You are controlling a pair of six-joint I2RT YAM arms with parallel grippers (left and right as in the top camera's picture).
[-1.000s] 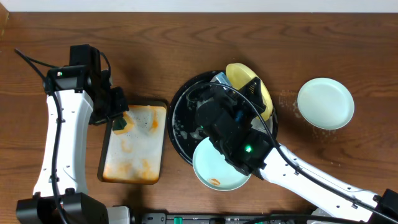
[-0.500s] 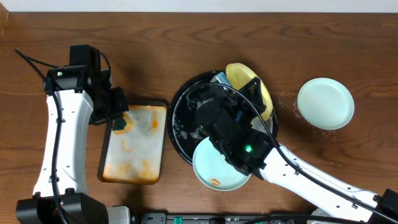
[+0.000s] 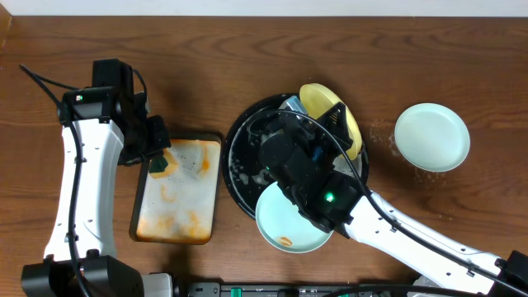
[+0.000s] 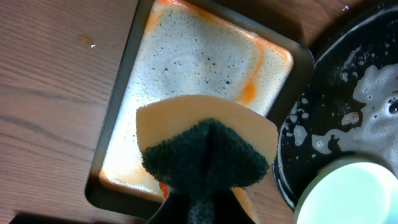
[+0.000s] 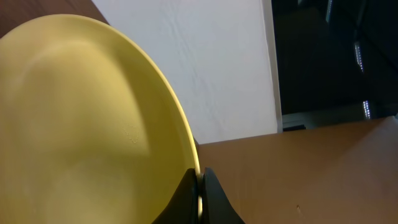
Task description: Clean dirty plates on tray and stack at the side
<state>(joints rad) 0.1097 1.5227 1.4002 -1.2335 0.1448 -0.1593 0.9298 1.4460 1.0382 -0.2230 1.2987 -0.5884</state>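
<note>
The right gripper (image 5: 200, 185) is clamped on the rim of the yellow plate (image 5: 81, 124), holding it tilted over the far right part of the round black tray (image 3: 235, 140), which is flecked with white foam. The light blue plate (image 3: 289, 223), with an orange smear by its near edge, lies across that tray's near rim, partly under the right arm. The whitish plate (image 3: 431, 136) sits alone on the wooden table (image 3: 247, 49) well to the right. The left gripper (image 3: 155, 157) pinches the folded green sponge (image 4: 205, 158) above the far end of the foamy, orange-stained rectangular tray (image 4: 193, 56).
</note>
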